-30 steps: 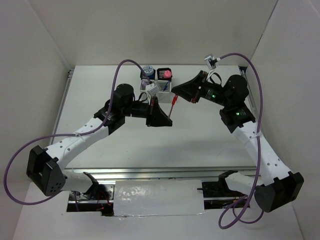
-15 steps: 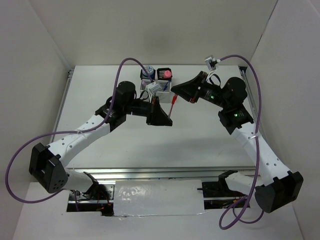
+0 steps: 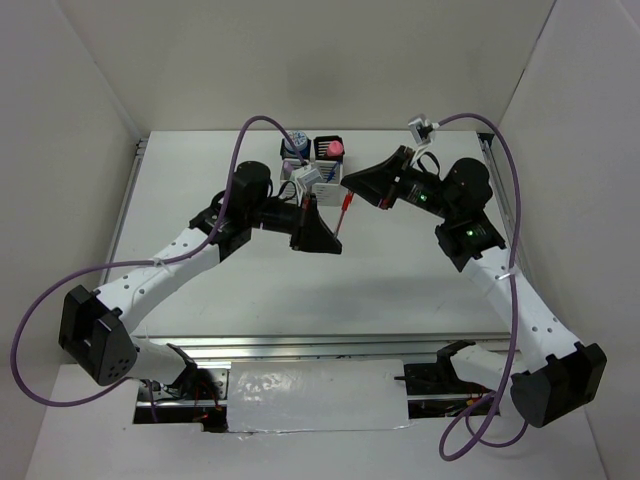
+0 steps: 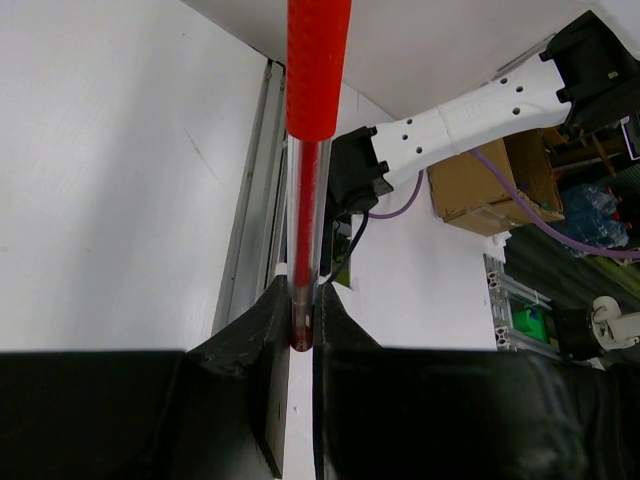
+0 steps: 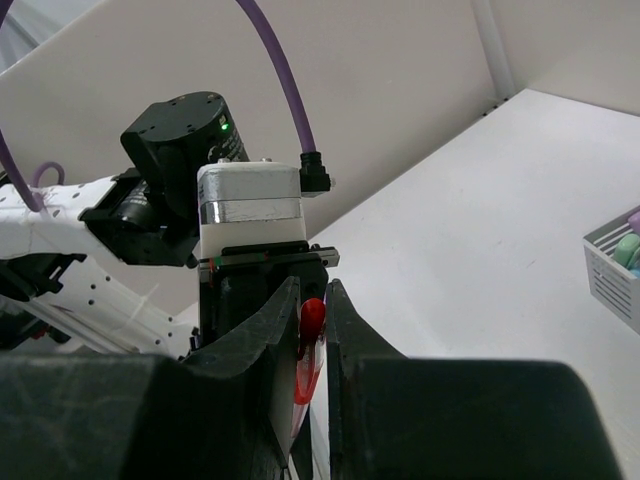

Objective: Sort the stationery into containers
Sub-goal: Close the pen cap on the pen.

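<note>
left gripper [image 3: 334, 238]: nearly closed, its two black fingers [image 4: 250, 340] pinching one end of the red pen [image 3: 344, 213]. In the left wrist view the pen runs straight out from between the tips, a clear barrel first and then a red grip section.
right gripper [image 3: 352, 186]: also nearly closed. In the right wrist view its fingers [image 5: 345, 330] stand tight on either side of the pen's other, rounded red end, so it grips the same pen.
red pen: held by both grippers at once, one at each end. It is slanted and off the desk, and its far end sits just beside the near right corner of the pen cups.
pen cups [image 3: 326, 172]: a joined block of black and white slotted squares at the far middle of the desk, between the two arms.
cup contents: a blue roll [image 3: 294, 142] in the far left cup and a pink-capped tube [image 3: 335, 148] in the far right one. The right wrist view shows green and purple pieces in a white cup at its right edge.
desk [image 3: 200, 180]: plain white and matte, with an aluminium rail [image 3: 135, 165] along its left edge.
room: white walls [image 3: 330, 60] close round the desk on three sides. Purple cables [image 3: 250, 135] loop over each arm. The left wrist view shows a cardboard box [image 4: 480, 190] beyond the enclosure.
</note>
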Tool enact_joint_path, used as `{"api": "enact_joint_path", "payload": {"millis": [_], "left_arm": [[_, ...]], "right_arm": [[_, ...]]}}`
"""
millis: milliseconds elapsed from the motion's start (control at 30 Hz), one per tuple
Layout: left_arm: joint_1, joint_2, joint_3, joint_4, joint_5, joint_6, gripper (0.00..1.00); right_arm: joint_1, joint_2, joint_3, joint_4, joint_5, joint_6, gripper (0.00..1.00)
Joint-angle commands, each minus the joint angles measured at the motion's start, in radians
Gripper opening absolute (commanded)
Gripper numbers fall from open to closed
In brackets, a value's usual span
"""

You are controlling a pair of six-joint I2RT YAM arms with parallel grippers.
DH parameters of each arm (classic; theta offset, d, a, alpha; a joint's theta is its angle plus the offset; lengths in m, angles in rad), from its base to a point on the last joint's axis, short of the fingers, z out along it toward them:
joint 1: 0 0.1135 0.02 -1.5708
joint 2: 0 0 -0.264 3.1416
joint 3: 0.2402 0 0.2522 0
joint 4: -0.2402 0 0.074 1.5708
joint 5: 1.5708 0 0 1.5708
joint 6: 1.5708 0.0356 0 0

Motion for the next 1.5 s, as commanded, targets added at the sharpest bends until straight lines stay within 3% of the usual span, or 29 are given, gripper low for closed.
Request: {"api": "enact_joint_path", "payload": {"millis": [0,967,1467], "left_arm": [[0.041,-0.025,0.148,0.299,-0.090,-0.006,0.00],[0.061,-0.019,0.174,0.326,-0.091,-0.006,0.00],[0.060,-0.101,-0.025,0.236,-0.084,0.018,0.00]], "right_arm": [[0.077,0.012,-0.078,-0.191,-0.242,-0.023,0.00],[0.123,0.026,-0.140,-0.200,-0.268,0.000,0.00],[-0.049,0.102,0.055,-0.169,-0.266,0.063,0.00]]}}
